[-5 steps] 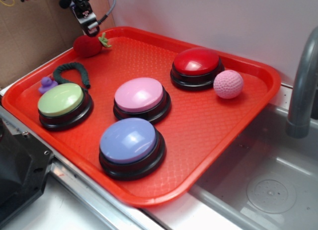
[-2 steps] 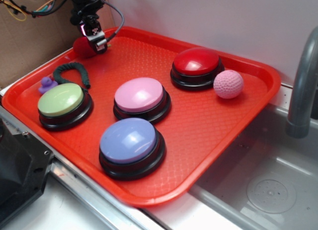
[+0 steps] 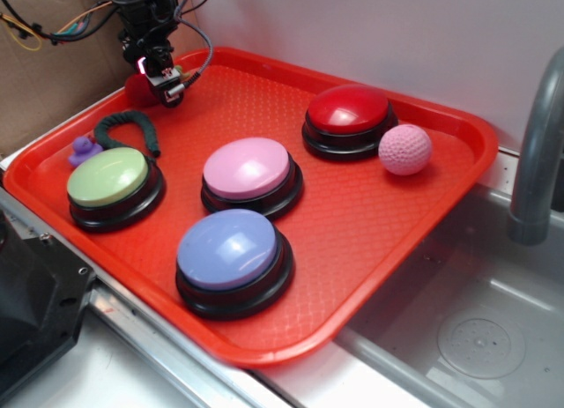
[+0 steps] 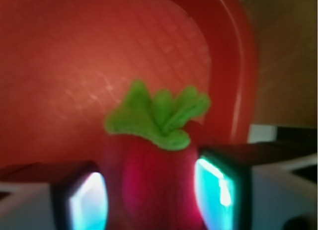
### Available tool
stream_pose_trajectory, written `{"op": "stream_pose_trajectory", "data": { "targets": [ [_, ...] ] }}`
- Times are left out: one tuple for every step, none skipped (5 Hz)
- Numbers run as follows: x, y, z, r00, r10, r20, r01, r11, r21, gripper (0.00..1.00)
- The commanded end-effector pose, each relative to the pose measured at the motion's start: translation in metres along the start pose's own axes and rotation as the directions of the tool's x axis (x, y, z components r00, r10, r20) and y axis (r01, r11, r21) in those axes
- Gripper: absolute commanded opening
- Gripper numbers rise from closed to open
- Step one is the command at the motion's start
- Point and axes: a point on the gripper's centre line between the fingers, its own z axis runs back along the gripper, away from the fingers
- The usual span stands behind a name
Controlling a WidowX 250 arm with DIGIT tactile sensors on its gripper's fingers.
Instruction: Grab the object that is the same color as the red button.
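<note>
We see the plush strawberry (image 4: 154, 185) sitting between the gripper (image 4: 151, 195) fingers, its green leaves pointing away from the claw. The fingers sit spread on either side of it; we cannot tell whether they touch it. Beyond the claw's reach, well apart across the red tray (image 3: 370, 223), stands the red button (image 3: 349, 117).

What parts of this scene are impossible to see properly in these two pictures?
- Exterior view: the fuzzy red plush strawberry is mostly hidden behind the gripper.
- Wrist view: the strawberry's lower half is cut off by the bottom edge; everything is blurred, so finger contact is unclear.
- Exterior view: the small purple rubber duck is too small to see in detail.
</note>
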Motion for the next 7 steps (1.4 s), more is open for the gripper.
{"op": "stream_pose_trajectory", "data": {
  "targets": [
    [-0.003, -0.003, 0.019, 0.997, 0.018, 0.075, -0.018, 1.000, 0.005, 0.00],
    [-0.003, -0.014, 0.036, 0.992, 0.007, 0.127, -0.003, 0.999, -0.032, 0.00],
    [0.000, -0.040, 0.066, 0.985, -0.048, 0.167, 0.054, 0.998, -0.027, 0.00],
    [0.008, -0.064, 0.097, 0.975, -0.083, 0.207, 0.087, 0.996, -0.011, 0.00],
    [0.015, -0.079, 0.139, 0.973, -0.037, 0.228, 0.060, 0.994, -0.093, 0.00],
    [0.005, -0.072, 0.166, 0.964, 0.009, 0.266, 0.048, 0.977, -0.209, 0.00],
    [0.001, -0.090, 0.205, 0.964, 0.036, 0.263, 0.038, 0.962, -0.270, 0.00]
  ]
}}
